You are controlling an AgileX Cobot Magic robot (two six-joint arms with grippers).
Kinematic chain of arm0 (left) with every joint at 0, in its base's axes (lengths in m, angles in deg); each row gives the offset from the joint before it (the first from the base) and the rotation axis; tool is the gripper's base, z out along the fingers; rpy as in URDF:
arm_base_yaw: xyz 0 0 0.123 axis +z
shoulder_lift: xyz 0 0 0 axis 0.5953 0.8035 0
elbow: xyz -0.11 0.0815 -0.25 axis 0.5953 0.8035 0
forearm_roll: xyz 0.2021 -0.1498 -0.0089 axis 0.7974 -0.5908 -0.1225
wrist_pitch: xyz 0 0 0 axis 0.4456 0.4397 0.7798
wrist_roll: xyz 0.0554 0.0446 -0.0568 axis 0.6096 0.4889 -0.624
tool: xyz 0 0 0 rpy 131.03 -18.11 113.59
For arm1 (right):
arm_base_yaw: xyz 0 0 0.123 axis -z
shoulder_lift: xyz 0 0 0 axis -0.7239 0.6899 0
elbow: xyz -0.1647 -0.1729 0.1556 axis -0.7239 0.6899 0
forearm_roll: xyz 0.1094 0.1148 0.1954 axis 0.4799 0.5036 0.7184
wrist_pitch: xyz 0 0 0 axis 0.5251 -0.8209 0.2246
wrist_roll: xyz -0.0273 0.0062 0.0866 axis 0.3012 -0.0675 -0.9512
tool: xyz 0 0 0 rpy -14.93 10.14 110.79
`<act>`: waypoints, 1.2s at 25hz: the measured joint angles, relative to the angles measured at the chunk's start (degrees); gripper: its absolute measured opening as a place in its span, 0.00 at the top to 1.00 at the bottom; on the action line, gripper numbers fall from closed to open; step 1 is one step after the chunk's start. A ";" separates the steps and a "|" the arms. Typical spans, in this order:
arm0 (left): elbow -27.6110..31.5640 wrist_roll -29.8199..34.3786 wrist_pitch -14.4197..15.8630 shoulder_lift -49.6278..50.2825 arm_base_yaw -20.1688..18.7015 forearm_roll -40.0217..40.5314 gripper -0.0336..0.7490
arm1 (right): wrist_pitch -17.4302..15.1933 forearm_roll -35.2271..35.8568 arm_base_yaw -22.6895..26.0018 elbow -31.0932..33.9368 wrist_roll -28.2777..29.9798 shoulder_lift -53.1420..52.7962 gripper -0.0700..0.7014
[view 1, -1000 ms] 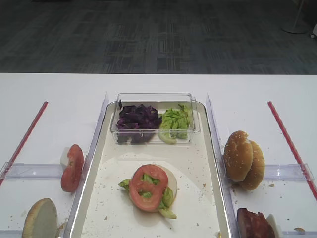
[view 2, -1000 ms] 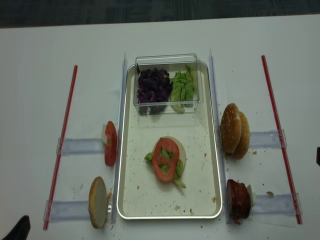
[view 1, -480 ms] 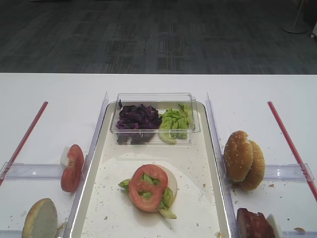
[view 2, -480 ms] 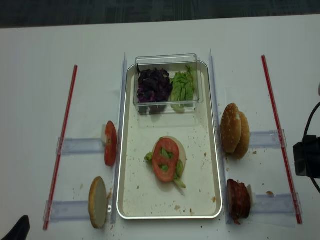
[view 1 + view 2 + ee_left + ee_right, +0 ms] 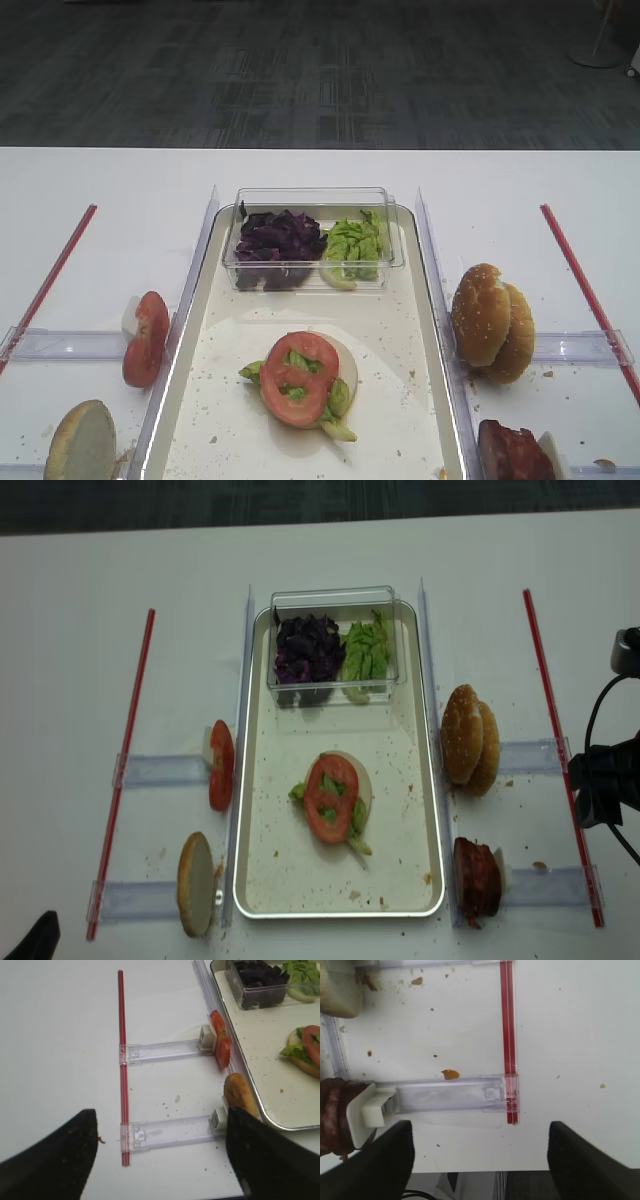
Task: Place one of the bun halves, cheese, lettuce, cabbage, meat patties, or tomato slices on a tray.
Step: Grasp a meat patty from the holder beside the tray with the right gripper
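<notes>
The tray (image 5: pixel 441 330) (image 5: pixel 437 810) holds a bun half topped with lettuce and a tomato slice (image 5: pixel 298 376) (image 5: pixel 331 798). Right of the tray stand two bun halves (image 5: pixel 490 322) (image 5: pixel 470 742) and the meat patties (image 5: pixel 512 452) (image 5: pixel 476 880) (image 5: pixel 332 1115). On its left are tomato slices (image 5: pixel 147 338) (image 5: pixel 220 1040) and another bun half (image 5: pixel 80 440) (image 5: pixel 239 1095). My right gripper (image 5: pixel 480 1160) is open and empty over bare table, right of the patties. My left gripper (image 5: pixel 160 1160) is open and empty near the table's front left. Cheese is out of view.
A clear box at the tray's far end holds purple cabbage (image 5: pixel 278 240) and lettuce (image 5: pixel 352 250). Clear plastic holders (image 5: pixel 450 1094) (image 5: pixel 170 1132) and red strips (image 5: pixel 548 730) (image 5: pixel 122 1060) lie on both sides. My right arm (image 5: pixel 605 780) shows at the right edge.
My right arm has come into the overhead view from the right edge and moved left towards the red strip. Food and tray have not moved.
</notes>
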State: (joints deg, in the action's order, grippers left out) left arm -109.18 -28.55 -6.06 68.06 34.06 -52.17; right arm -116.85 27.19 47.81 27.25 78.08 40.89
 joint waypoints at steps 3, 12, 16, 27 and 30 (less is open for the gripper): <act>0.00 0.00 0.00 0.00 0.00 0.00 0.33 | -0.11 0.44 0.00 0.00 -0.30 0.00 0.17; 0.00 0.00 0.00 0.00 0.00 0.00 0.33 | -2.23 2.66 -1.14 0.00 0.66 0.00 0.23; 0.00 0.00 0.00 0.00 0.00 0.00 0.33 | -2.45 3.02 -6.02 0.00 -0.52 0.00 0.23; 0.00 0.00 0.00 0.00 0.00 0.00 0.33 | -2.45 6.00 -23.32 0.00 -9.24 0.00 0.23; 0.00 0.00 0.00 0.00 0.00 0.00 0.33 | -2.19 7.21 -27.51 0.00 -11.00 0.00 0.23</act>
State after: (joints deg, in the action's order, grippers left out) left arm -109.18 -28.55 -6.06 68.06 34.06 -52.17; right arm -119.05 34.40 20.30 27.25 67.09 40.89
